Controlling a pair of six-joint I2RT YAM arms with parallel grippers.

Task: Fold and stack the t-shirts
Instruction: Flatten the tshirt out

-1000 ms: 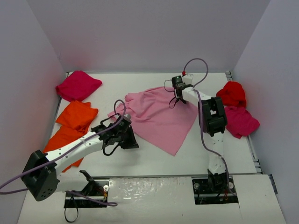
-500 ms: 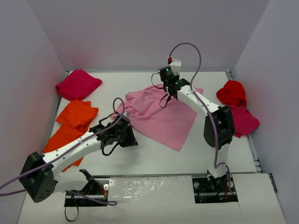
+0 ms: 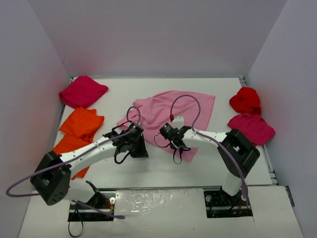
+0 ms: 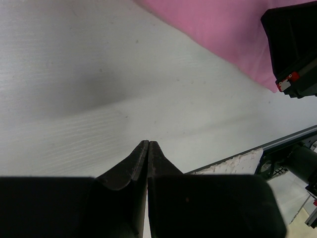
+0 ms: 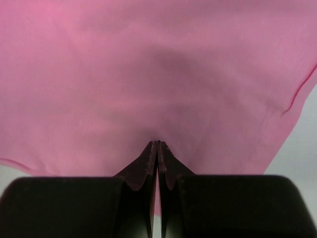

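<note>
Here both pairs of jaws are clenched, nothing seen between them — the left gripper (image 4: pixel 148 145) over the table (image 4: pixel 89 74) beside the light pink t-shirt (image 3: pixel 171 106), the right gripper (image 5: pixel 157 145) above that shirt, which lies spread mid-table.

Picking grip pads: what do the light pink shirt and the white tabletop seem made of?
The light pink cloth t-shirt looks like soft, matte knit, perhaps cotton jersey: loose wrinkles, a stitched hem. The flat white tabletop looks hard and matte, with fine parallel ribbing; plastic sheet or painted board, I cannot tell.
</note>
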